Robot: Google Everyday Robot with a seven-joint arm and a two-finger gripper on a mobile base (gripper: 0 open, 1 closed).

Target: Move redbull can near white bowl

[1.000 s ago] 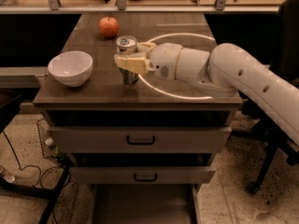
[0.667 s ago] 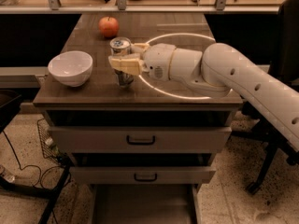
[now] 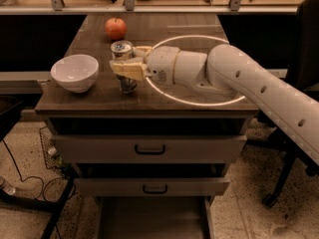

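The tool (image 3: 127, 68) opens around the upright redbull can (image 3: 122, 50) near the white bowl (image 3: 75, 72) on the wooden surface (image 3: 89, 101); a red apple (image 3: 115, 28) sits behind.

The gripper (image 3: 124, 59), opening around the redbull can (image 3: 121, 48), now further left, nearer the white bowl (image 3: 75, 72).

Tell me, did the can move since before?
Yes. The redbull can, with the gripper now opening around it, has moved left, closer to the white bowl, which stayed where it was.
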